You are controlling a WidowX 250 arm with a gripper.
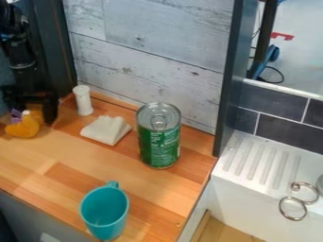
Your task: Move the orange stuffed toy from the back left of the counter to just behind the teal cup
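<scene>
My pincer point(31, 106) is low over the table point(63, 163), close by the dark upright panel point(49, 45). Nearest to it is a yellow-orange object point(23, 127), right at the pincer's lower end, with a small pale tip and a bit of purple beside it (I can't make out what it is meant to be). I cannot tell whether my pincer is open, closed or gripping that object, nor whether the two touch.

Just beyond the pincer, towards the whitewashed boards point(151, 56), a slim white cylinder point(83, 101) stands upright. A little farther from me, a crumpled white piece point(106, 130), perhaps cloth or paper, rests on the wood. Past that, well apart from my pincer, a green can point(159, 142) stands upright with its silver top and pull tab facing up. Also well away from the pincer, nearer the camera, is a teal cup point(104, 211), its open mouth up and its handle towards the boards.

Farthest from me, beyond the table's end, are a white ridged drainboard point(260, 165) with curved metal pieces point(294, 209) by it, and dark grey tiles point(287, 134) behind.
</scene>
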